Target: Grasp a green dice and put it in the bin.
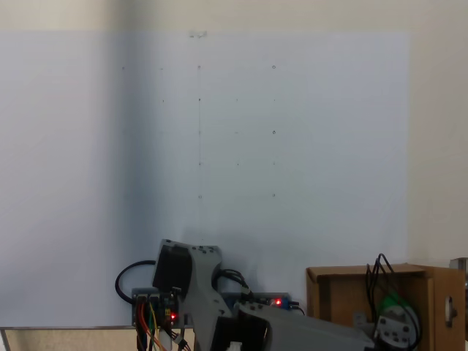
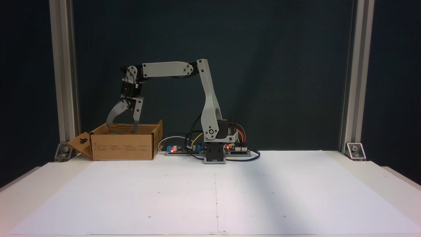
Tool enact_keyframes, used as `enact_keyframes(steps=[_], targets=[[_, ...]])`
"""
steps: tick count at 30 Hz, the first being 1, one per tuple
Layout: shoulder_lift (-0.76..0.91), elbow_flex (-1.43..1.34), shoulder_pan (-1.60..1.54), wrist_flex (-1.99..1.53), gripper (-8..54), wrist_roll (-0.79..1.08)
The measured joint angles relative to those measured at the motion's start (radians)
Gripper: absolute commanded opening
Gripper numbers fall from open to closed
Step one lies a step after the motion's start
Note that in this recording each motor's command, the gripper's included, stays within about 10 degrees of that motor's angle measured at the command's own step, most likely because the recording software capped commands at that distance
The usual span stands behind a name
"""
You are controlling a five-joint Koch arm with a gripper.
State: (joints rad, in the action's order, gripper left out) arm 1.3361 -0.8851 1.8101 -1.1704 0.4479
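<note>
Jaws of grey gripper part open above brown cardboard bin, small bright green dice lying inside, free; probably light, rigid, slick-faced, best pinched across two flat opposite faces, not rounded corners.

No readable text anywhere.
The bin carries faint printed lines on its front wall, left of the arm's base, too small to read.
</note>
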Motion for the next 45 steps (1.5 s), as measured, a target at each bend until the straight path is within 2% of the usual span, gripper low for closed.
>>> enact_keyframes(steps=[6, 10, 13, 20, 22, 24, 29, 35, 41, 45], targets=[[0.000, 0.000, 0.002, 0.084, 37.0, -0.028], [0.009, 0.000, -0.015, 0.120, 37.0, -0.135], [0.089, 0.000, -0.106, 0.120, 37.0, -0.213], [0.307, 0.000, -0.495, 0.118, 37.3, -0.353], [0.348, 0.000, -0.635, 0.118, 40.7, -0.353], [0.387, 0.000, -0.776, 0.118, 41.0, -0.354], [0.426, 0.000, -1.137, 0.118, 44.3, -0.360], [0.439, -0.006, -1.559, 0.118, 44.4, -0.360], [0.528, -0.173, -1.868, 0.120, 43.9, -0.360], [0.650, -0.430, -1.999, 0.233, 43.7, -0.360]])
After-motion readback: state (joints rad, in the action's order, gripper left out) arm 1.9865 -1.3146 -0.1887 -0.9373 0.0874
